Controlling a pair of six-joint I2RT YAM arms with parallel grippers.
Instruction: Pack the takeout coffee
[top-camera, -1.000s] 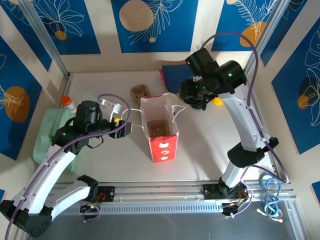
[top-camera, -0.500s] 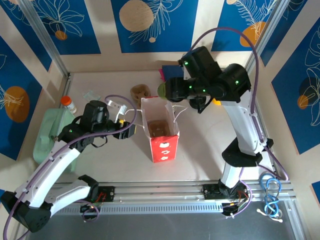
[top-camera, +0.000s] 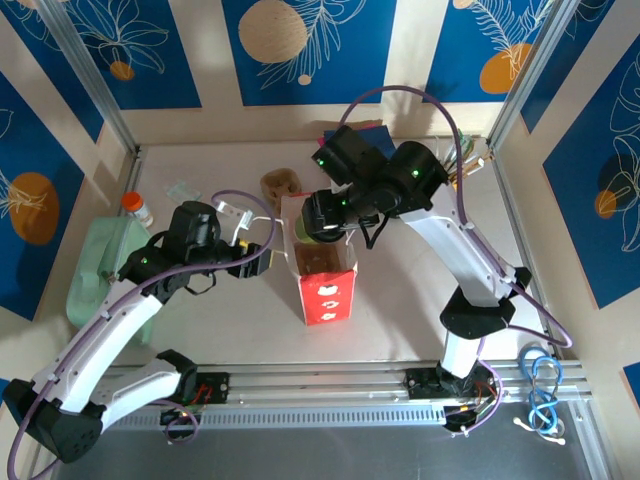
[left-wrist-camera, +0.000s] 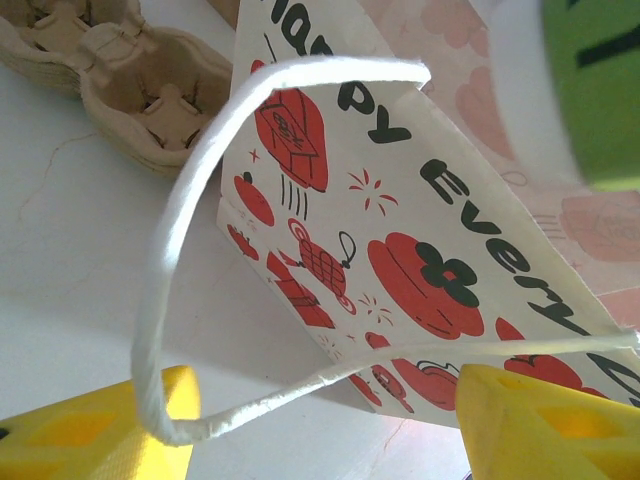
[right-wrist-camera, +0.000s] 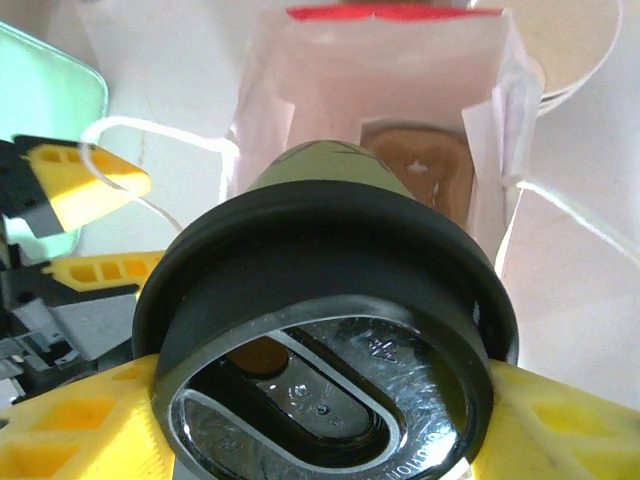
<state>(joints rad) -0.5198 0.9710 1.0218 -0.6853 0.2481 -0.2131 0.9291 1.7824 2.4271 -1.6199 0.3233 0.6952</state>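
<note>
We found the right gripper (right-wrist-camera: 322, 425) clamped on the takeout coffee (top-camera: 309, 228), one yellow finger on each side of its black lid (right-wrist-camera: 320, 250), and we saw the cup's side below the lid as a dull green. The cup hung upright above the far part of the open mouth of the paper bag (top-camera: 327, 295), which stood upright on the white table (top-camera: 410, 290) near the middle, its red front facing the near edge. Whether the cup's base was below the rim we could not tell. At the bottom of the bag we made out a brown pulp piece (right-wrist-camera: 421, 165). The left gripper (top-camera: 262, 256) sat just left of the bag with its jaws apart, and the bag's white cord handle (left-wrist-camera: 163, 290) looped between them, lying against one finger (left-wrist-camera: 90, 440). A brown pulp cup carrier (top-camera: 281, 185) lay on the table just beyond the bag, and a pale green tray (top-camera: 95, 270) lay at the left edge
</note>
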